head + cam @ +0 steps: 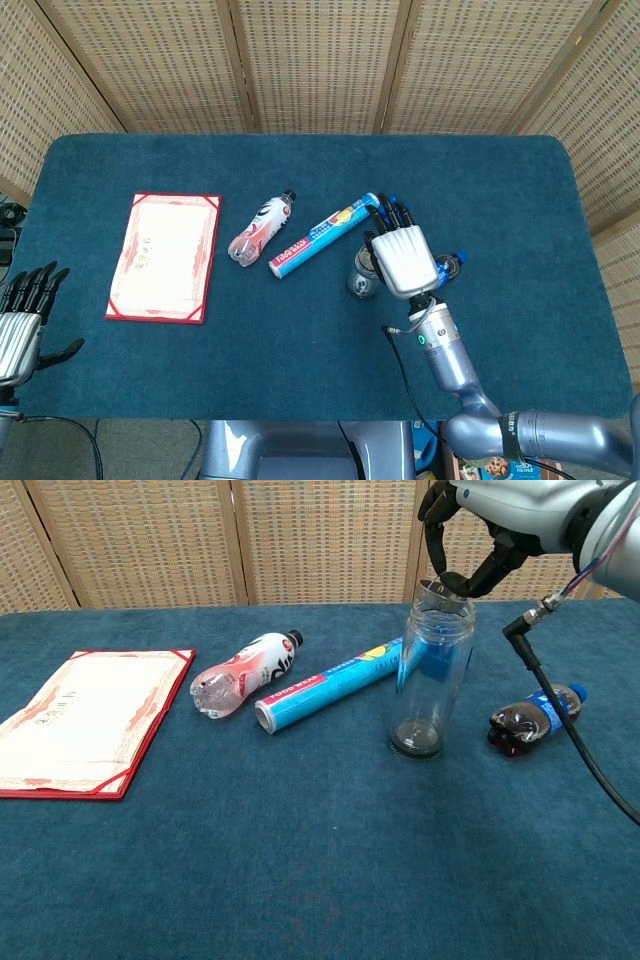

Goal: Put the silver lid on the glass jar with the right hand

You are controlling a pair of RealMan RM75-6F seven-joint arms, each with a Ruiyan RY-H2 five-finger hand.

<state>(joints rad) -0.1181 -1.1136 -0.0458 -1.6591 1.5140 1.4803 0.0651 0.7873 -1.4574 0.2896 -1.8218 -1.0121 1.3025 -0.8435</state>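
right hand (462,540): directly above the jar mouth, fingertips pinching the silver lid; in the head view it covers the jar top, so the seating can be judged only from the chest view.
silver lid (443,588): held at the jar rim, just under the fingertips; it looks tilted, its near-left edge on or inside the rim. Whether it sits flat I cannot tell.
glass jar (432,675): upright and empty on the worktop, straight below the hand, unsupported by anything else.
left hand (22,318): far off to the left at the worktop edge, fingers spread, holding nothing; it gives the jar no bracing.
risk, cocked lid: letting go while the lid is tilted could leave it jammed askew or drop it edgewise into the wide mouth.
risk, toppled jar: the jar is tall and narrow-based; a sideways push from the fingers while pressing down could tip it.
risk, neighbours: the dark drink bottle (533,716) lies below and to the right of the hand, the blue tube (330,686) below and to its left, its far end just behind the jar; a falling jar would strike one of them.
risk, cable: the black cable (560,690) hanging from the wrist passes just beside the dark bottle and could drag it.
judged need: level the lid over the rim before the fingers let go.
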